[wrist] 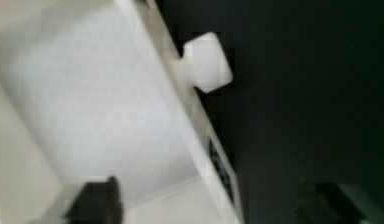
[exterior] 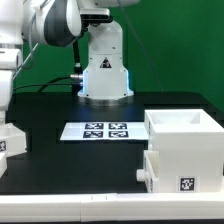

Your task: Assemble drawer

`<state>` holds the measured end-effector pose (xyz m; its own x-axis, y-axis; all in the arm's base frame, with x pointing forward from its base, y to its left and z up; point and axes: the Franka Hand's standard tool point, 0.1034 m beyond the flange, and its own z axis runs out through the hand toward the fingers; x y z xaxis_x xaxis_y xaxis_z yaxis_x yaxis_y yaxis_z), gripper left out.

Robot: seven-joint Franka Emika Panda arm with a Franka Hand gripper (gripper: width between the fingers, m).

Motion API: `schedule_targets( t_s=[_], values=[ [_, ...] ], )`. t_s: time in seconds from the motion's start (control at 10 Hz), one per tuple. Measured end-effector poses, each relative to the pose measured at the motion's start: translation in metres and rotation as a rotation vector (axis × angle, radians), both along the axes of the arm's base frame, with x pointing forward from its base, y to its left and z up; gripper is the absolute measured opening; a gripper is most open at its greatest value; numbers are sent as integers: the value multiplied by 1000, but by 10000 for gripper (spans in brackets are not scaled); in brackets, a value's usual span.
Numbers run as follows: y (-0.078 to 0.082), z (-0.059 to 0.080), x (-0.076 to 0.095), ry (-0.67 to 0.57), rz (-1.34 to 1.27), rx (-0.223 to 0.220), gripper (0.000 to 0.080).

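The drawer (wrist: pixel 100 110), a low white open-topped tray, fills the wrist view, with a white knob (wrist: pixel 207 60) sticking out of its outer wall. My gripper (wrist: pixel 210 200) is open and straddles that wall. One dark finger (wrist: pixel 91 200) hangs over the tray's inside and the other (wrist: pixel 331 202) over the black table. In the exterior view the drawer (exterior: pixel 12 140) sits at the left edge with a tag on its side. The arm comes down over it and the gripper is cut off there.
The tall white cube casing (exterior: pixel 185 128) stands at the exterior view's right. Another white drawer (exterior: pixel 180 172) with a knob sticks out of its left side. The marker board (exterior: pixel 105 130) lies mid-table before the robot base (exterior: pixel 105 70).
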<state>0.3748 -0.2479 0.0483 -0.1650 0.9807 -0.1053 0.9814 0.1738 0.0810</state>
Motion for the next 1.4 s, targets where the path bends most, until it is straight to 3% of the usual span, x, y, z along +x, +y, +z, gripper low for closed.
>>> schedule_targets(
  t_s=[0.1, 0.3, 0.4, 0.9, 1.2, 1.4],
  values=[
    [-2, 2, 0, -10, -70, 4, 590],
    [9, 1, 7, 4, -320, 46, 638],
    [8, 4, 13, 27, -350, 54, 638],
    [4, 3, 10, 53, -93, 30, 649],
    [9, 10, 15, 20, -408, 68, 649],
    [11, 9, 19, 65, -703, 132, 649]
  ],
)
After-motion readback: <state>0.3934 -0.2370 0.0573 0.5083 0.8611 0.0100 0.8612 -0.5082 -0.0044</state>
